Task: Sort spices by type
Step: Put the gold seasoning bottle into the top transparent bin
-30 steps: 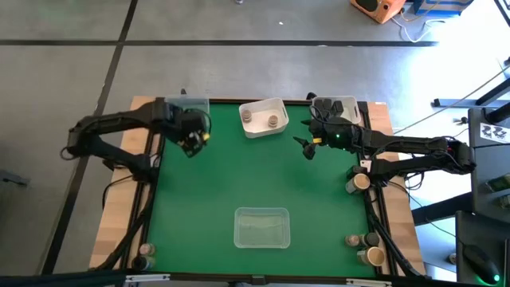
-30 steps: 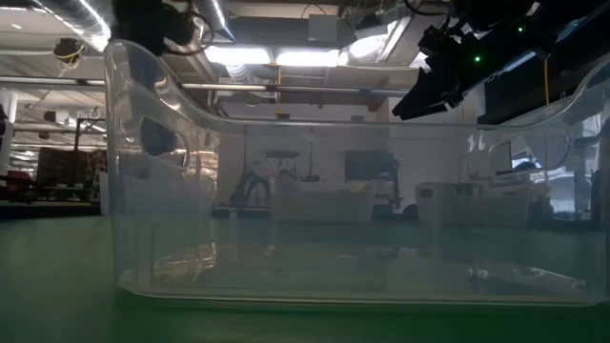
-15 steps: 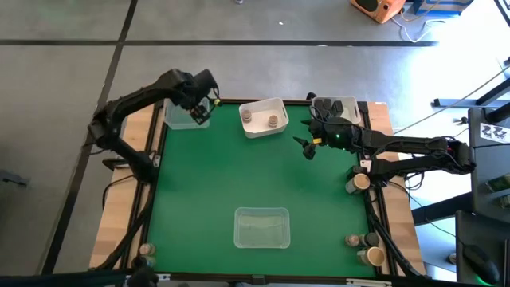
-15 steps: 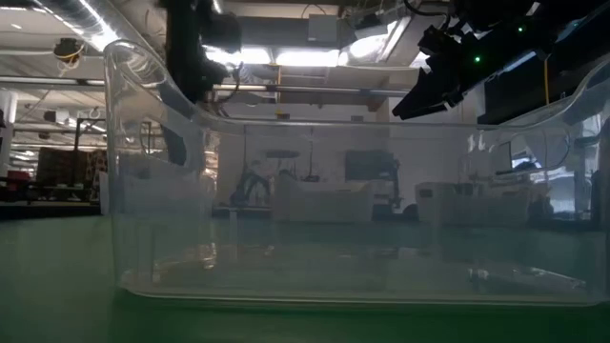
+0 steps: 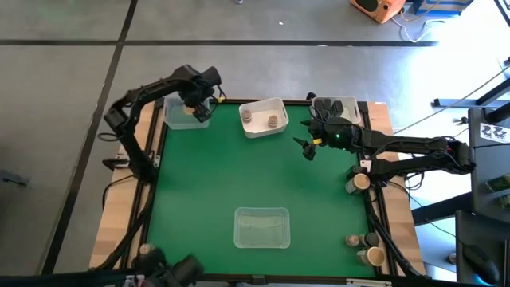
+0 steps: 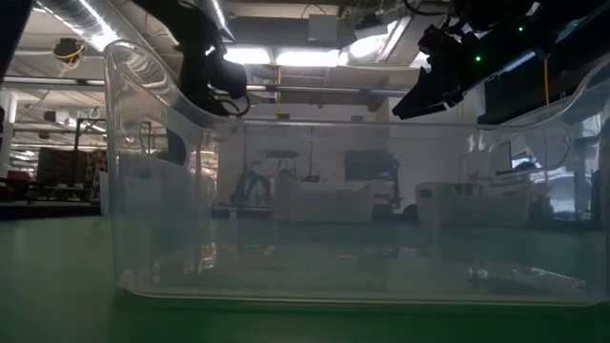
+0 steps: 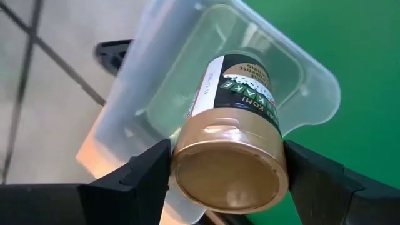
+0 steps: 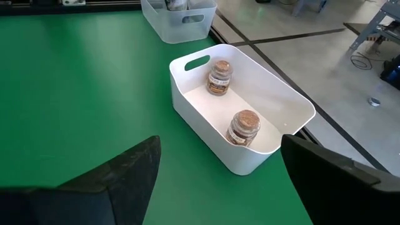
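Left end effector (image 7: 228,172) raised over the clear tray (image 5: 182,114) at the table's (image 5: 215,183) eleven o'clock corner, fingers (image 7: 134,181) clamped on either side of a gold-capped spice jar (image 7: 231,144); jar tilted, cap toward the wrist camera, dark label toward the tray below. Not resting in the tray, held above it.

At twelve o'clock, a white tray (image 5: 264,117) with two cork-topped jars (image 8: 219,76) and (image 8: 243,126), both upright, apart from each other along the tray's length.

At six o'clock, a second clear tray (image 5: 261,227), nothing visible inside it; fills most of the low view.

Right end effector (image 5: 307,147) hovering over bare green at about two o'clock, just right of the white tray, fingers (image 8: 115,181) spread wide, nothing between them.

Another pale tray (image 5: 336,105) at the one o'clock corner behind the right arm, contents hard to make out.

At the table's right edge near three o'clock, one tan-topped jar (image 5: 359,182). Near the five o'clock corner, a small cluster of jars (image 5: 366,246) close together. At the seven o'clock corner, one more jar (image 5: 146,250), beside a dark shape that cannot be identified.
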